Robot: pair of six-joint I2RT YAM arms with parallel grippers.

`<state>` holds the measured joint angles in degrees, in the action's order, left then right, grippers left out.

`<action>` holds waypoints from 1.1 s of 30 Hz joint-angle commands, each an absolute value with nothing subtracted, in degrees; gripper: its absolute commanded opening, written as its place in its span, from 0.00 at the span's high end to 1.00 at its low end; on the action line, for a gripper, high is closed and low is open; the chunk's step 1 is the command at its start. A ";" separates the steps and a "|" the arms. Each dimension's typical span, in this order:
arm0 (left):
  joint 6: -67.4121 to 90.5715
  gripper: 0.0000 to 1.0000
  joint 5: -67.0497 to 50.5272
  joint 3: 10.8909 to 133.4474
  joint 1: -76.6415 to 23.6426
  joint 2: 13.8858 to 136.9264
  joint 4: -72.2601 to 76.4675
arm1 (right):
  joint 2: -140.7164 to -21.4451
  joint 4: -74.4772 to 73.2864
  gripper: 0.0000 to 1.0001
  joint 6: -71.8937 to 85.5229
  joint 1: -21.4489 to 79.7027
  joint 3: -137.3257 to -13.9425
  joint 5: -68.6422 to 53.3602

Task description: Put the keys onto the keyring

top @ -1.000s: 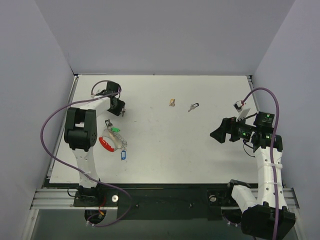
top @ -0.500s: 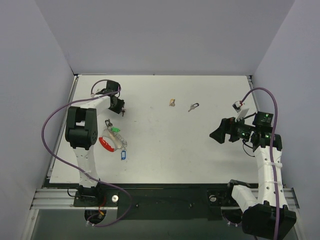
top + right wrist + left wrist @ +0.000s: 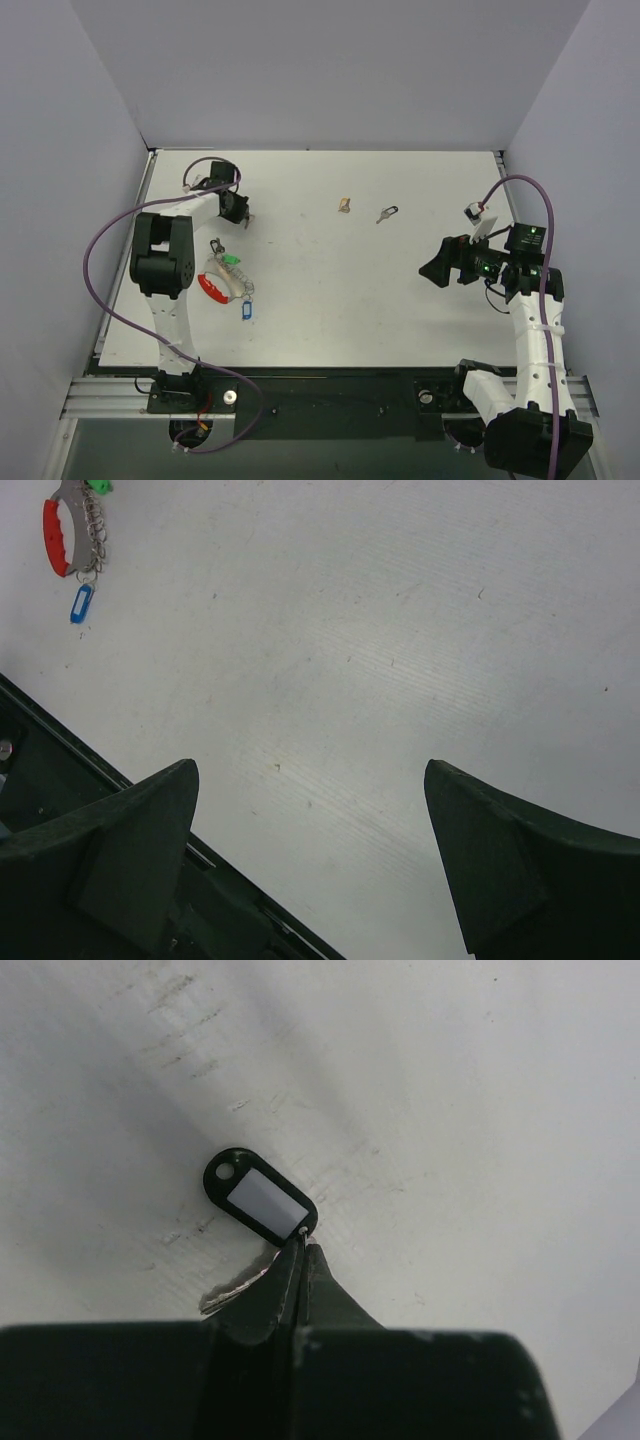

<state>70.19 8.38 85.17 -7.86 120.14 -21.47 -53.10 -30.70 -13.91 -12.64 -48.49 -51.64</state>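
Left gripper (image 3: 303,1252), near the far-left corner of the table (image 3: 330,300), is pinched closed on a black tag (image 3: 258,1195). The keyring (image 3: 226,280) lies nearward of it, along the left edge. Right gripper (image 3: 308,780), spread open, is the nearer to the black-tagged key (image 3: 386,214) at far-centre.

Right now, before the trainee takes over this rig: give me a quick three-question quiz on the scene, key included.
1. True or false: the right claw is shut.
2. On the keyring, which piece lies nearest the arm bases? A green, B red, C blue.
3. Fill in: the left claw pinches the end of a white-labelled tag whose frame is ___.

Key: 1 false, it gapes wide open. 2 C, the blue tag. 3 black.
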 commanded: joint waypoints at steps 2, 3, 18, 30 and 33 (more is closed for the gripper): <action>63.29 1.00 1.69 83.33 -7.12 116.11 -11.63 | -53.44 -31.20 0.10 -15.12 -12.22 -50.89 -51.86; 60.85 1.00 -2.25 82.80 -7.03 114.89 -9.77 | -53.35 -31.29 0.10 -15.12 -12.22 -50.80 -51.86; 28.16 1.00 -31.37 68.21 -23.61 90.37 -5.52 | -55.02 -43.24 0.10 -35.67 -6.34 -51.85 -57.94; -3.91 1.00 -28.13 51.34 -49.55 71.03 -2.29 | -64.25 -87.52 0.15 -91.96 -0.44 -63.81 -64.50; -11.93 1.00 -26.73 44.84 -56.05 67.43 3.93 | -63.55 -89.12 0.18 -97.64 6.12 -61.62 -65.48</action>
